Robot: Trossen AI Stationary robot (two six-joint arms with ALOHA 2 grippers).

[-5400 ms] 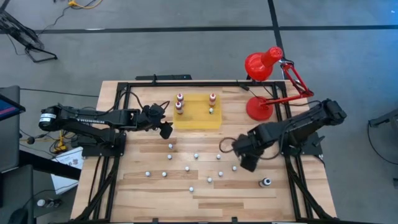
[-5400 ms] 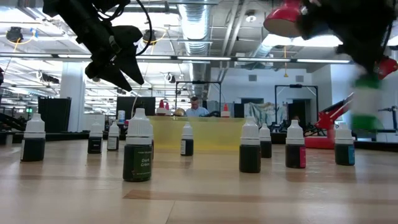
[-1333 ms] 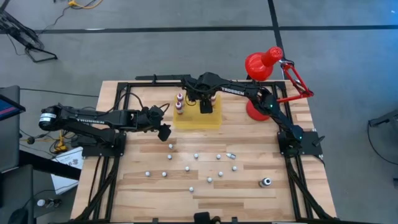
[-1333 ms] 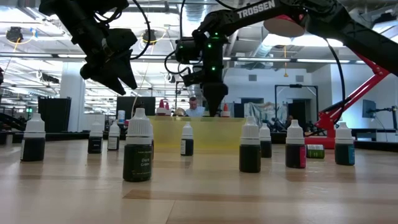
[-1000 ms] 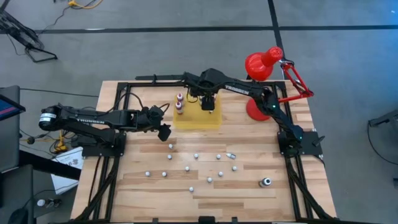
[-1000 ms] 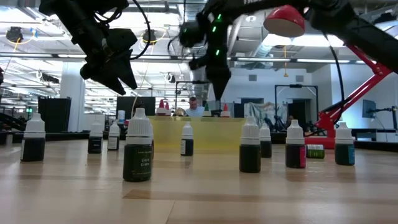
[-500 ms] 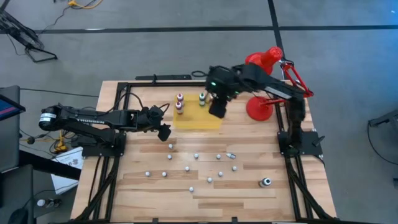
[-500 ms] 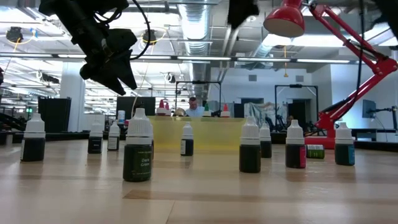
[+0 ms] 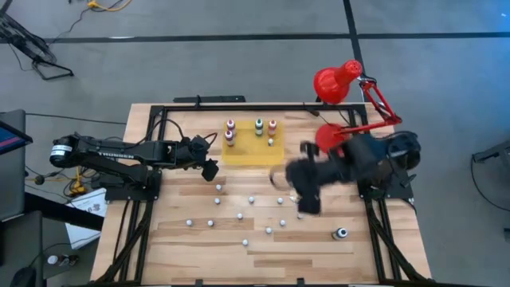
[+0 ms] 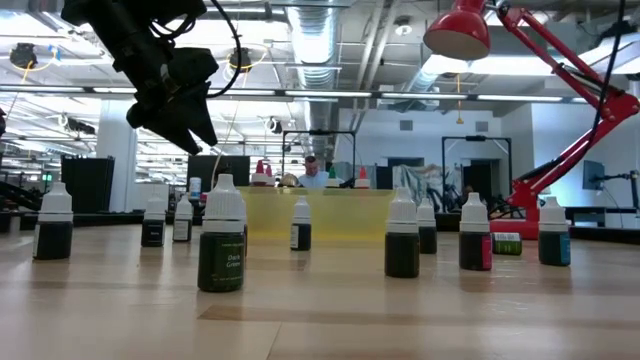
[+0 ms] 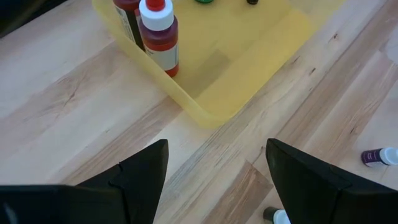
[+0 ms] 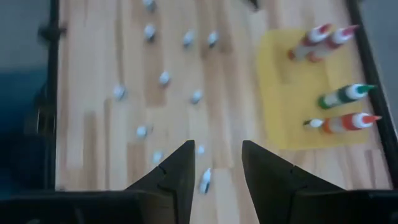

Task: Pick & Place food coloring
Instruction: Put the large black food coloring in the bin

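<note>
Right gripper [image 9: 306, 194] empty, jaws part open, over the loose bottles near the lying bottle [image 9: 296, 199]

Your step is the reach for another pick: four big bottles and a small one stand on the yellow mat [image 9: 243, 153], about a dozen remain on the table [image 9: 199, 251]. You next need to choose one bottle, centre the jaws and descend. Left gripper [image 11: 214, 180] hangs part open beside the mat

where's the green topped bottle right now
In the high view the green-capped bottle stands on the yellow mat at the table's far side, between the red-capped pair and another red-capped bottle.
</note>
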